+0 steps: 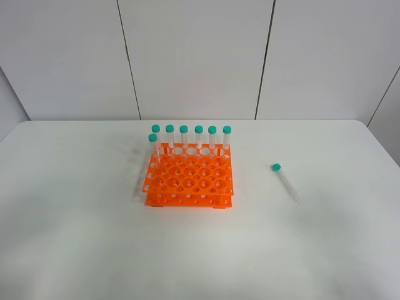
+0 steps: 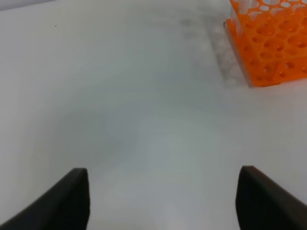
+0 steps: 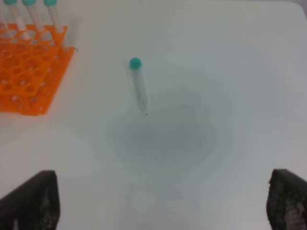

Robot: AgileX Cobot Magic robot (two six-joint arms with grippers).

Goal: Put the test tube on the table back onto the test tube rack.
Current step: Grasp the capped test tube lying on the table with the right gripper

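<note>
A clear test tube (image 1: 285,182) with a teal cap lies flat on the white table (image 1: 75,237), right of the orange test tube rack (image 1: 189,182). Several capped tubes stand upright along the rack's back row and back left corner. No arm shows in the exterior high view. In the right wrist view the test tube (image 3: 138,86) lies ahead of my right gripper (image 3: 163,201), whose dark fingers (image 3: 33,201) stand wide apart and empty, with the rack (image 3: 29,72) off to one side. My left gripper (image 2: 163,201) is open over bare table, the rack's corner (image 2: 271,48) far ahead.
White wall panels (image 1: 194,56) stand behind the table's far edge. The table's rounded right corner (image 1: 369,128) lies beyond the lying tube.
</note>
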